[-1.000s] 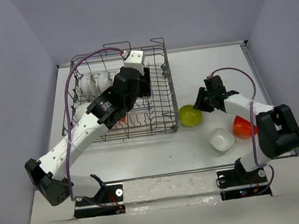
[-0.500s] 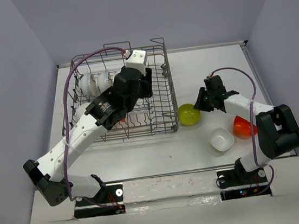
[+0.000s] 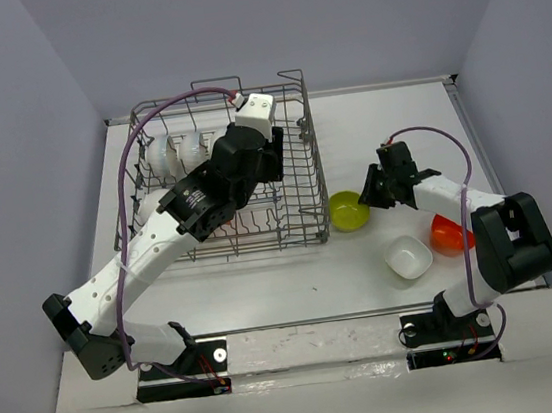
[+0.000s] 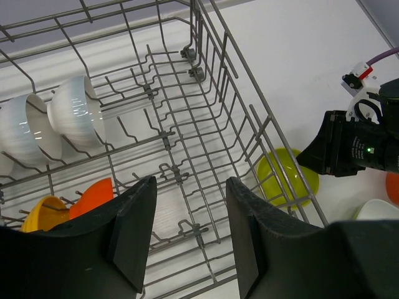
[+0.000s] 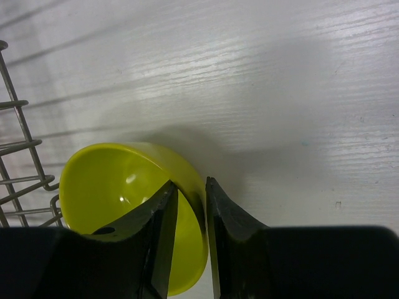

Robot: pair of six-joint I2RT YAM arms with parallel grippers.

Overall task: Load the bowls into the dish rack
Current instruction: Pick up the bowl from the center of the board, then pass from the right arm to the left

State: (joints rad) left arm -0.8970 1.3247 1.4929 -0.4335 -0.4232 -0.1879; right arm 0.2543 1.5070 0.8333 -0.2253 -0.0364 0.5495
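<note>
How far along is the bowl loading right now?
Done: at least two white bowls, an orange-yellow bowl and a racked red-orange bowl sit among the dish rack tines.
Under way: the right gripper is closing around the lime green bowl's rim beside the rack; the left gripper hangs open and empty over the rack.
Left: racking that bowl, then the squarish white bowl and the loose red-orange bowl on the table.

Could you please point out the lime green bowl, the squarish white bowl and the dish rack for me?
lime green bowl (image 5: 115,184): right wrist view, inner wall.
squarish white bowl (image 3: 408,257): top external view, its hollow.
dish rack (image 3: 313,162): top external view, right wire wall.
</note>
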